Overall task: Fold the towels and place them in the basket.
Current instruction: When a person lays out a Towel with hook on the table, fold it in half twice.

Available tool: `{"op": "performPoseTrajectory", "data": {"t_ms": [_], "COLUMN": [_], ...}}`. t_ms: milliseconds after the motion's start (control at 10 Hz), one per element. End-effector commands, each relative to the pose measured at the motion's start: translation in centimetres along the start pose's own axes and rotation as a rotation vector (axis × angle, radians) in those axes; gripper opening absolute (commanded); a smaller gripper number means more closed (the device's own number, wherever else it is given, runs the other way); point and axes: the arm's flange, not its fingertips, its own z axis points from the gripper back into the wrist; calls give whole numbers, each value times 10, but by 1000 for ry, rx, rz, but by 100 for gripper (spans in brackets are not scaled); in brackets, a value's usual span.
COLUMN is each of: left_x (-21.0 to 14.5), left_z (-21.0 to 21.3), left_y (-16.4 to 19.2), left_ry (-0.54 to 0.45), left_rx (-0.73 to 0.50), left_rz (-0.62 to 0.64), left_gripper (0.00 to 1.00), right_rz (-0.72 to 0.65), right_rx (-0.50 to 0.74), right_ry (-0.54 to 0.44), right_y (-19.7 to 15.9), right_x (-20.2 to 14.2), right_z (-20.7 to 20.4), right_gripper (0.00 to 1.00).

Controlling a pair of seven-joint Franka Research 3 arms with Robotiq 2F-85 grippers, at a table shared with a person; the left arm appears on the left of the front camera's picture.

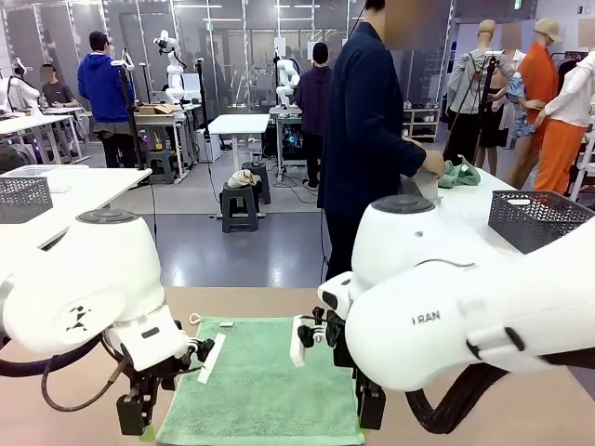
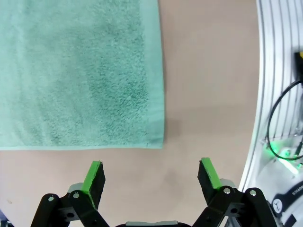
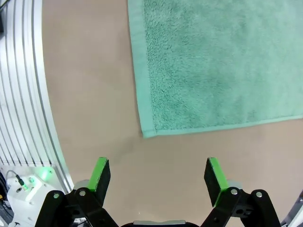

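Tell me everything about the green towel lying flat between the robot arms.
The towel is mint-green terry with a flat hem, spread open on the table. A white loop and white label sit near its far left corner. The open left gripper and right gripper hover by its near corners, not touching.

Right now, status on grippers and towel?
Left gripper open, empty, towel corner just ahead. Right gripper open, empty, at the other near corner. Towel flat, unfolded on the table. Nothing between grippers and towel.
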Motion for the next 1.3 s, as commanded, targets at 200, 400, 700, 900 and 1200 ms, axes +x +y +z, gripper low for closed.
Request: {"op": "performPoseTrajectory", "data": {"t_ms": [200, 400, 700, 900, 1200], "left_x": [3, 4, 1, 0, 3], "left_z": [-23, -36, -50, -51, -47], "left_y": [0, 3, 3, 0, -5], "left_ry": [-38, -46, -46, -38, -10], "left_rx": [4, 5, -8, -17, -27], "left_rz": [9, 14, 23, 20, 15], "left_gripper": [100, 100, 100, 100, 100], "right_rz": [1, 15, 18, 20, 7], "right_rx": [-15, -27, -35, -20, 24], "right_ry": [39, 44, 37, 37, 45], "right_y": [22, 18, 15, 16, 19], "right_x": [-25, -23, -20, -19, -15], "right_z": [-39, -48, -57, -63, -68], "right_gripper": [100, 100, 100, 100, 100]}}
